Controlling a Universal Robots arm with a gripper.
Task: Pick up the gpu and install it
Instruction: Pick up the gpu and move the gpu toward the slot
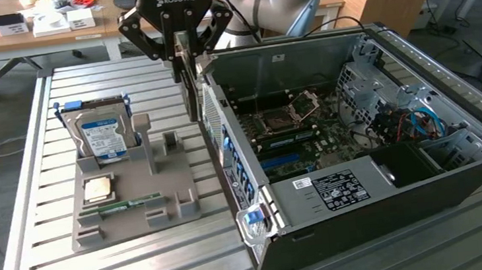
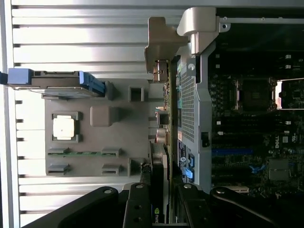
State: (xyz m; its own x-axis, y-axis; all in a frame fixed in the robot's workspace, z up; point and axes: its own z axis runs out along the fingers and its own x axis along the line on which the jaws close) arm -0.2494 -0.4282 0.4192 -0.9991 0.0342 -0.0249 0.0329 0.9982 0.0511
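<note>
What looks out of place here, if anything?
Only the gpu: it hangs on edge in the gripper, outside the open computer case, beside the grey parts tray, not seated inside. Nothing looks spilled or damaged.

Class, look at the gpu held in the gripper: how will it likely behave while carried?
Probably stiff: the gpu hangs straight below the gripper without sagging. It might swivel, being pinched only at its upper end. Likely fragile: a thin board with exposed parts, close beside the case wall.
</note>
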